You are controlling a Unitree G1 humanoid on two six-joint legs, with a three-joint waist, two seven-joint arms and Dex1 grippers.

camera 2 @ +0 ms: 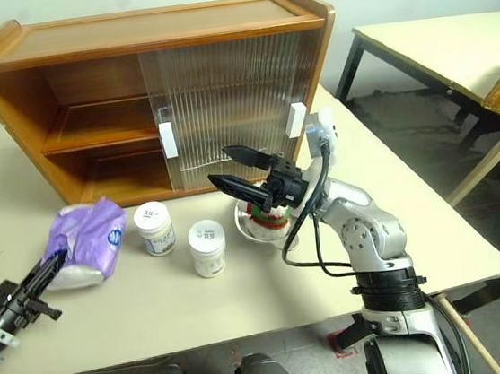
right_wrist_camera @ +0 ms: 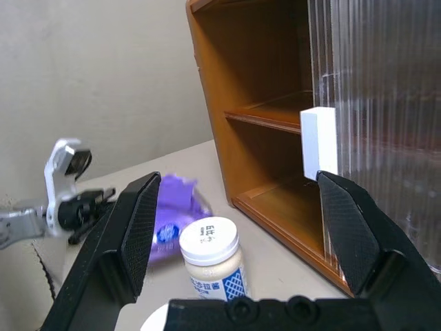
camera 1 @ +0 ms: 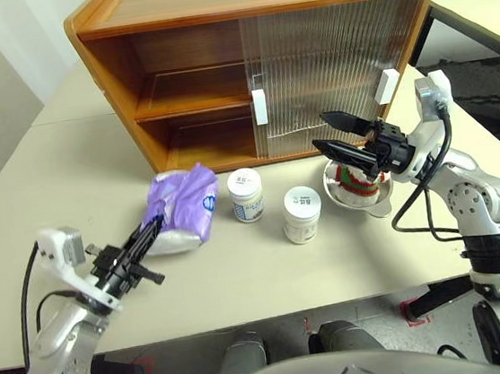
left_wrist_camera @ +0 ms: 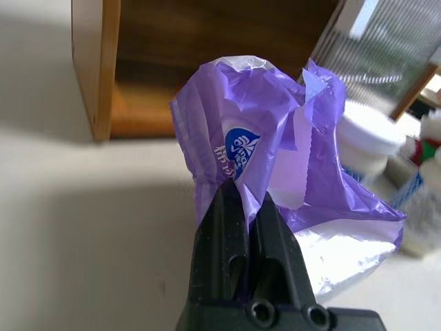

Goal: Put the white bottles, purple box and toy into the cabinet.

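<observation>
Purple box (camera 1: 183,208): lay on tabletop (camera 1: 75,162) just in front of cabinet (camera 1: 254,65), by its open left half; white bottles (camera 1: 246,195) beside it, towards robot's right.
Feel: soft tissue pack w/ loose, crumpled plastic wrapper; prob. light, squashy, no stiff edge. Film looked slick, could stretch or tear if whole pack hung from it.
Left gripper (left_wrist_camera: 246,207): jaws pinched nearly together on a fold of the purple wrapper, as seen in left wrist view. Hold was on film only, not on pack body.
Grip advice: better hold would span the pack's body across its narrow side; wrapper pinch OK for a short drag or low lift, IMO.
Lifted?: can't tell if pack was clear of tabletop; its underside was hidden.
Right gripper (camera 1: 341,133): jaws spread wide, empty, hovering above toy (camera 1: 358,180), which sat in white bowl (camera 1: 353,200) near closed right door.
Bottles: rigid plastic, smooth lids; 2nd one (camera 1: 302,214) stood apart, nearer robot. Best taken round the body, below lid.
Cabinet: both shelves bare on open side, room for pack on lower one.
</observation>
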